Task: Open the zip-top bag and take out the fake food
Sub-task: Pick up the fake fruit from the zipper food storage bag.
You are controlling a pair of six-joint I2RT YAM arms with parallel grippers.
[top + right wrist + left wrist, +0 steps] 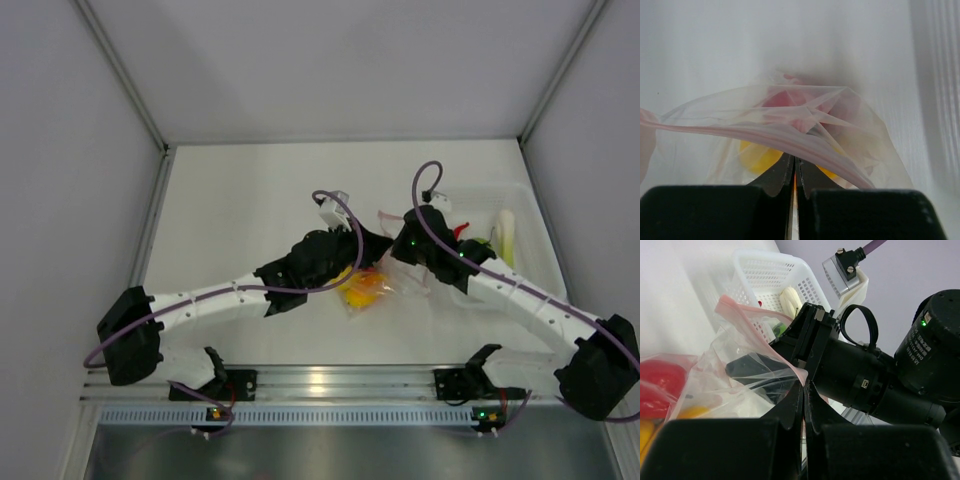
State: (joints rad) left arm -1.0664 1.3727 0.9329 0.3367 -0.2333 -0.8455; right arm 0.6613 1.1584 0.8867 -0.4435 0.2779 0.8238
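Both grippers pinched shut on the mouth of the zip-top bag (385, 280), mid-table.
The left gripper (804, 386) has its jaws fully closed on clear film by the pink zip strip (747, 310). The right gripper (794, 161) is closed on the strip from the opposite side, probably so each lip can be pulled apart. The red and yellow fake food (360, 288) is inside the bag. A white tray (530, 215) crowds the right edge, while the bare table (250, 190) on the left and far side leaves pulling room.

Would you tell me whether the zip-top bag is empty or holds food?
It holds food: the zip-top bag shows red and yellow fake food through its clear plastic.
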